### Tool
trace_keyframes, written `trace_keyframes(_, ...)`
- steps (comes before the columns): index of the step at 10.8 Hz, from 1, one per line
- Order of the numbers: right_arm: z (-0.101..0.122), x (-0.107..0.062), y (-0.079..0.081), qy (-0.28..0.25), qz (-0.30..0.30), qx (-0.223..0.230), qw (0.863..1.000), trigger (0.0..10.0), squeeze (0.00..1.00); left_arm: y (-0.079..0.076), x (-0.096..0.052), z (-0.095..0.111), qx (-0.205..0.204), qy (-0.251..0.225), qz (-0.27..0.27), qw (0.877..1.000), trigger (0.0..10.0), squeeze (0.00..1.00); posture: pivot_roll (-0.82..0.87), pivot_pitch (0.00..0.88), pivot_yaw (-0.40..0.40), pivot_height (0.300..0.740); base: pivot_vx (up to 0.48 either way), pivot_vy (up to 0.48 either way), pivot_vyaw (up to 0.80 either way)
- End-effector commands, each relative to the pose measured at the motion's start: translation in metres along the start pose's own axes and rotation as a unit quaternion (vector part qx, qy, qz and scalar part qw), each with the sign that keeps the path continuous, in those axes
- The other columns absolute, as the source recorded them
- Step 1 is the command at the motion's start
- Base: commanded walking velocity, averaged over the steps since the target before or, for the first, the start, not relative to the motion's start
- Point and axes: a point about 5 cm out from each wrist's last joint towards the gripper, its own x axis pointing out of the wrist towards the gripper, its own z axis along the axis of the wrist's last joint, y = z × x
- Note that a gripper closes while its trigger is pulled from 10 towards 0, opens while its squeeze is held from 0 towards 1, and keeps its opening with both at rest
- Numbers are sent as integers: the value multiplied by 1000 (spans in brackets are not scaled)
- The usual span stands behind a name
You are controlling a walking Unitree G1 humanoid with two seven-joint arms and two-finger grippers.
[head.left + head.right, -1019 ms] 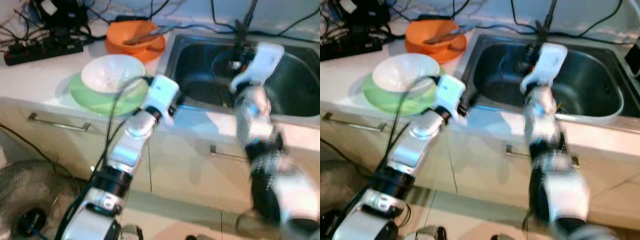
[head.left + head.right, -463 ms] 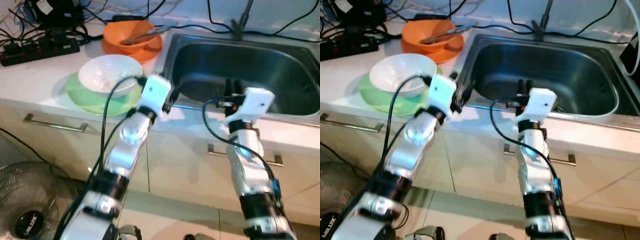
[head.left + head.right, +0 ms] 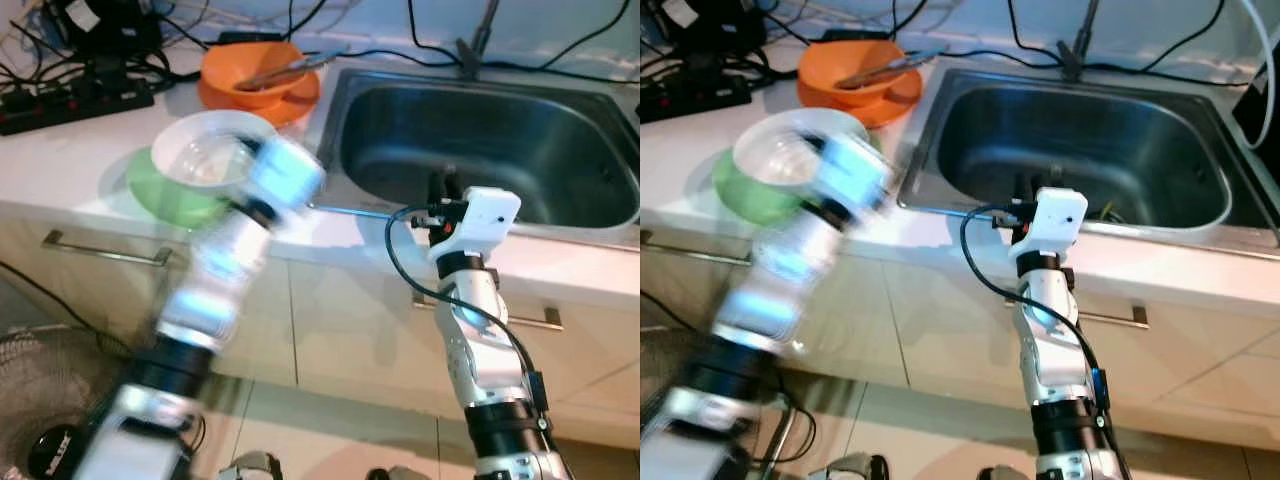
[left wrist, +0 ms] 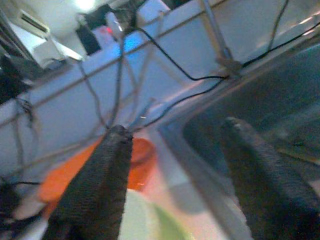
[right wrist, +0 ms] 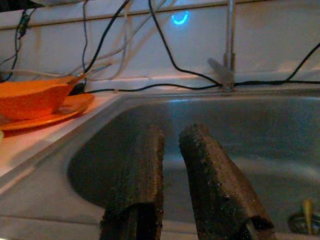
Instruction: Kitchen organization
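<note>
The right gripper is held about level at the front rim of the stainless steel sink, its two black fingers pointing into the basin, close together with a narrow gap and holding nothing. The left gripper, blurred, hovers over the white bowl on the green plate left of the sink, fingers spread wide. An orange bowl sits behind these.

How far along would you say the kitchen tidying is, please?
Nothing looks put away yet. The white bowl sits on the green plate, the orange bowl on the counter. The left gripper, fingers apart, swings toward them; the right gripper holds nothing, at the sink.
</note>
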Motion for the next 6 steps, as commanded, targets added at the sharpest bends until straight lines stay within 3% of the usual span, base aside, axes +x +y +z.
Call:
trace_keyframes(1, 0, -1, 1, 7, 1, -1, 1000, 10000, 0, 13, 2, 9, 5, -4, 5, 1000, 10000, 1000, 77, 59, 4, 740, 0, 0, 0)
trace_keyframes(2, -1, -1, 2, 12, 1, -2, 1000, 10000, 0, 43, 0, 9, -6, 15, 54, 998, 10000, 0, 83, 67, 1, 740, 0, 0, 0)
trace_keyframes(4, -2, -1, 2, 17, 0, 0, 1000, 10000, 0, 92, -10, 2, -45, 65, 144, 986, 10000, 0, 92, 75, 1, 740, 0, 0, 0)
trace_keyframes(6, -3, 0, 3, 23, 1, 1, 1000, 10000, 0, 135, -30, -14, -94, 149, 201, 964, 10000, 0, 103, 83, 4, 740, 0, 0, 0)
